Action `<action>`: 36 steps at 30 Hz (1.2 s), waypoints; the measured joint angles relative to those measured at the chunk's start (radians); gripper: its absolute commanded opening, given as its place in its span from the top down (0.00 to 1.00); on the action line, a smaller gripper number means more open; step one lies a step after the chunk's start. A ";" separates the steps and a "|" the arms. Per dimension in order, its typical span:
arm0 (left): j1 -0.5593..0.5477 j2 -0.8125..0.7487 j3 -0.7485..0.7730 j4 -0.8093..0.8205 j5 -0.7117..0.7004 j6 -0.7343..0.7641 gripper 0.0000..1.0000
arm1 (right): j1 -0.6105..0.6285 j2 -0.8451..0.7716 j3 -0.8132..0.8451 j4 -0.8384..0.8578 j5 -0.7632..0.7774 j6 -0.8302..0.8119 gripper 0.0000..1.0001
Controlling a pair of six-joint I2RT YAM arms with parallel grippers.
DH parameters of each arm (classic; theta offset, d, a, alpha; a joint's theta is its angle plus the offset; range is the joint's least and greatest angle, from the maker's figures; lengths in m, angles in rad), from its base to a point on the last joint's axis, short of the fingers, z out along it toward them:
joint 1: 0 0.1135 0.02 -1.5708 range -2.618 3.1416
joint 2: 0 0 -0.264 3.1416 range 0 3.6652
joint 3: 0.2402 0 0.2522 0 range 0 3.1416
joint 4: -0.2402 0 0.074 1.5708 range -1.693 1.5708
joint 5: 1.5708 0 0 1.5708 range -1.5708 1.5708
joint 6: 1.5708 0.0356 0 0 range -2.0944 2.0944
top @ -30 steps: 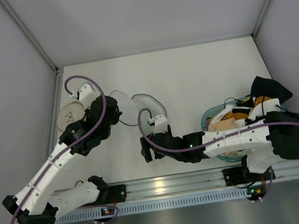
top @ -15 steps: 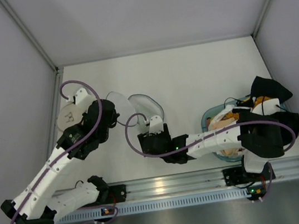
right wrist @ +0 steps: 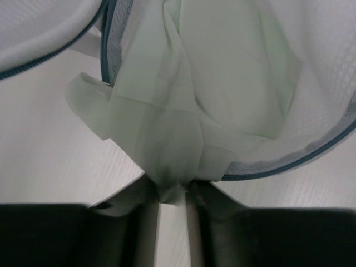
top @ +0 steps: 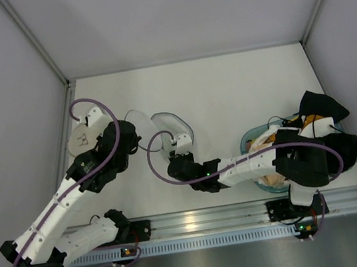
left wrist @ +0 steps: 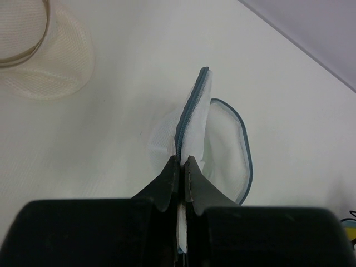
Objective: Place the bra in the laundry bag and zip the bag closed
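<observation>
My left claw (left wrist: 182, 161) is pinched all the way together on a fold of the laundry bag (left wrist: 222, 139), gripping the white mesh just below its blue-grey zipper edge. That fold is held up above the tabletop (top: 238, 84) and the hoop-rimmed panel lies flat to its right. My left wrist camera also catches a cream mesh piece (left wrist: 50, 61) lying at the far left. I cannot pick it out from above.

From above, the left claw (top: 133, 125) sits at the bag's left side. The laundry bag (top: 175, 122) lies left of centre on the tabletop, between my two claws. My right claw (top: 178, 140) meets it at the near edge.

Only my right wrist camera shows the grip itself. My right claw (right wrist: 172, 192) is drawn in tight on a bunched corner of the bra (right wrist: 167, 139), which is pale green fabric. Most of the bra lies inside the bag's open mouth (right wrist: 311, 67). A flap of it hangs out over the zipper rim on the left.

At the right, near my right arm's base, the blue basket (top: 246, 142) holds a heap of garments (top: 322, 105), black and peach among them.
</observation>
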 measured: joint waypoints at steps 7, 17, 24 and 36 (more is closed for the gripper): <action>0.000 0.000 0.000 0.000 -0.011 0.021 1.00 | -0.015 -0.063 0.002 -0.106 -0.058 0.001 1.00; 0.000 -0.023 -0.037 0.000 0.041 0.069 1.00 | -0.089 -0.320 0.074 -0.272 -0.256 -0.053 1.00; 0.000 -0.065 -0.089 -0.007 0.100 0.080 1.00 | -0.216 -0.300 0.142 -0.314 -0.357 -0.107 1.00; 0.000 -0.085 -0.077 -0.026 0.129 0.147 1.00 | -0.230 -0.108 0.174 -0.382 -0.486 -0.132 0.31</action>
